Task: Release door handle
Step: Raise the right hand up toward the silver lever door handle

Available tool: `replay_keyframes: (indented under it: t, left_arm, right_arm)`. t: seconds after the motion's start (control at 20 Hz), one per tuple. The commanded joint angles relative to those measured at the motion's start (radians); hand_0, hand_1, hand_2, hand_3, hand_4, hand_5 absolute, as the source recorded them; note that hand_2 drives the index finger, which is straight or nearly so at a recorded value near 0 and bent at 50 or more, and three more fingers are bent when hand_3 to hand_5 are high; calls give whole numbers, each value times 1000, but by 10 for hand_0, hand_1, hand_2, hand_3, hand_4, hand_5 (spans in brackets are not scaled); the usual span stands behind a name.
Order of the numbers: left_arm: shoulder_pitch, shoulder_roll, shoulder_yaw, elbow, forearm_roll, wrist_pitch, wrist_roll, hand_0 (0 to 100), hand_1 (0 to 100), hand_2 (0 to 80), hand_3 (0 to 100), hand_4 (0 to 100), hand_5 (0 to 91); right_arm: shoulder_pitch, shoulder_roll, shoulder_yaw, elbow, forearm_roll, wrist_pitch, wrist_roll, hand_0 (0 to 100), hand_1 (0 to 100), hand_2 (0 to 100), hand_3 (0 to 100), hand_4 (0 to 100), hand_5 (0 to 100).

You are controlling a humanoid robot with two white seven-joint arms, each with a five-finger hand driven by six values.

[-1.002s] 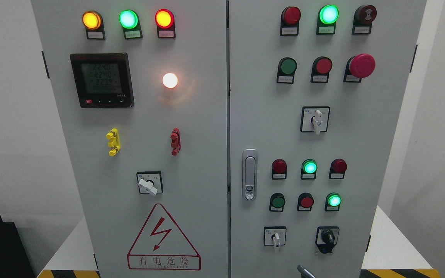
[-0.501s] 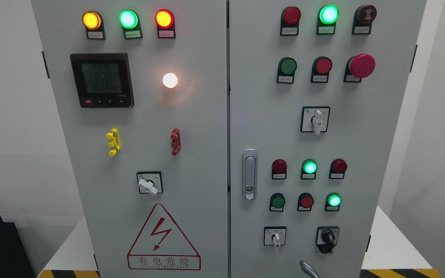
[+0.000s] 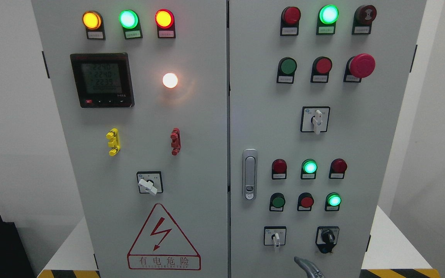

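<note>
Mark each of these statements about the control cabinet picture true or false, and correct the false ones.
1. The door handle is on the right-hand door. True.
2. A robot hand grips the door handle. False: nothing touches it; only a metal finger shows at the bottom edge, well below it.
3. The lamp beside the digital meter glows white. True.
4. The large mushroom button is green. False: it is red.
5. The warning triangle is on the left-hand door. True.

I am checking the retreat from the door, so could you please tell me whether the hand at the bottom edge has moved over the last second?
Yes. The hand shows more now, higher toward the black selector switch.
</note>
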Motion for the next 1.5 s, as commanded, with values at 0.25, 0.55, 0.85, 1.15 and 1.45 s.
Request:
replay_keyframes:
  t: [0.25,0.55,0.85,1.15,1.45]
  left_arm:
    - [0,0,11,17,0,0,1,120,389,0,0,0,0]
    - [0,0,11,17,0,0,1,120,389,0,0,0,0]
    - [0,0,11,17,0,0,1,120,389,0,0,0,0]
    - [0,0,11,17,0,0,1,120,389,0,0,0,0]
    - [0,0,11,17,0,-1,1,120,389,0,0,0,0]
  right_arm:
    - [-103,123,-2,-5,359,161,-46,304,485,0,901,863,961]
    - [-158,125,33,29,515,250,-48,277,482,0,1000,924,993]
    - [-201,125,64,83,612,306,-26,271,475,0,1000,995,1000]
    - [-271,123,70,126,620,368,23,277,462,0,1000,1000,1000]
    - [-322,123,75,163,620,405,58,286,449,0,1000,1000,1000]
